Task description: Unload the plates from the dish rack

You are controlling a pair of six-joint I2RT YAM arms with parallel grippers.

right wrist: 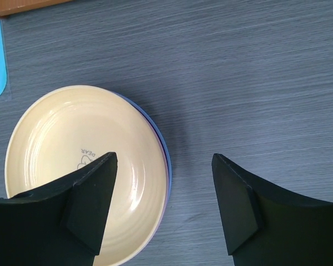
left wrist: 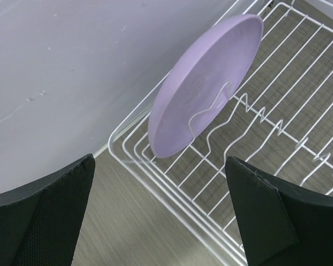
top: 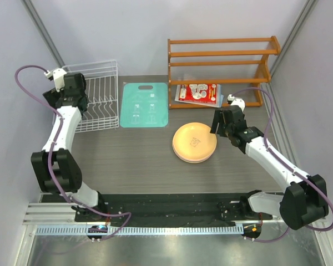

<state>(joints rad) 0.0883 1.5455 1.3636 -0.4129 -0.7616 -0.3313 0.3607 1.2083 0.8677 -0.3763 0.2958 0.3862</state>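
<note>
Fingers (left wrist: 50, 210) of the left gripper (left wrist: 159, 166) stand wide apart with nothing between them. They hang over the near corner of the dish rack (left wrist: 277, 127), which sits at the table's (top: 133, 160) far left against the wall.

One lavender plate (left wrist: 205, 83) is in the rack. It stands on its edge in an end slot close to the wall and is tipped over rather than upright. In the left wrist view its long axis runs from lower left to upper right, and its upper rim reaches toward the rack's far side. A bent wire upright crosses in front of its lower half. The other slots seen there are bare wire. From above, the left arm hides this plate.

The right gripper (right wrist: 164, 158) is also parted, and its jaws hold nothing. It hovers over the right-hand edge of the stack of plates (top: 194, 142), which lies flat near the middle of the table. A yellow plate (right wrist: 72, 144) is on top, face up, with a light blue rim (right wrist: 162, 145) showing just under its edge.

Between rack and stack lies a teal cutting board (top: 145, 105), long axis running away from the arms. Behind the stack stands an orange wooden shelf (top: 222, 55) with a red-and-white packet (top: 198, 93) at its foot.
</note>
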